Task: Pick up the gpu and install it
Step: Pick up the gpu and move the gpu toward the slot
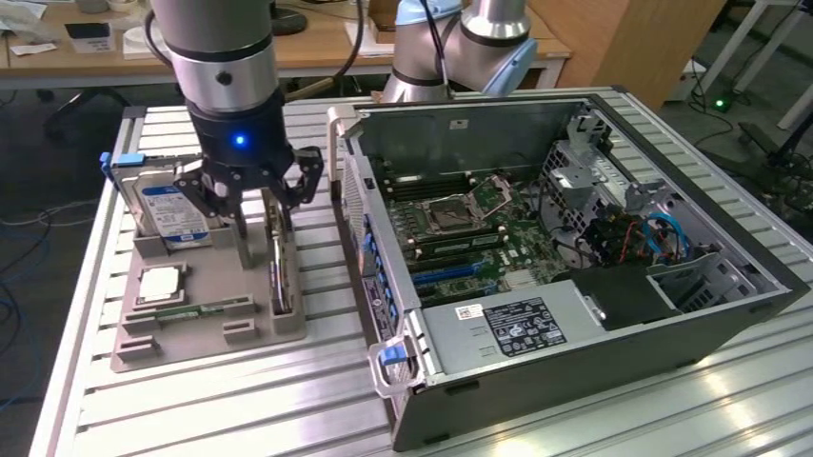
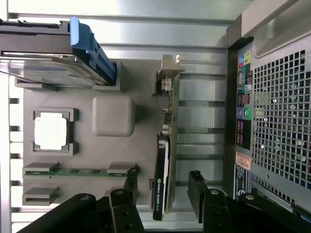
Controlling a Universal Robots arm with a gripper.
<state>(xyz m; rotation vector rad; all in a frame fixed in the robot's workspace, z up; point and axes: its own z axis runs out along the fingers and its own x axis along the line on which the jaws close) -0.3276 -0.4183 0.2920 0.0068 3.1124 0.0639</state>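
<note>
The gpu is stood on edge in the gray holder, just to the exterior view's left of the open PC case. The gripper is spread open, with a finger set either side of the card.

Counted: one gpu, one hard drive, one processor chip, one memory strip, one grey holder tray, one open computer case with one power supply, one gripper with two fingers
</note>
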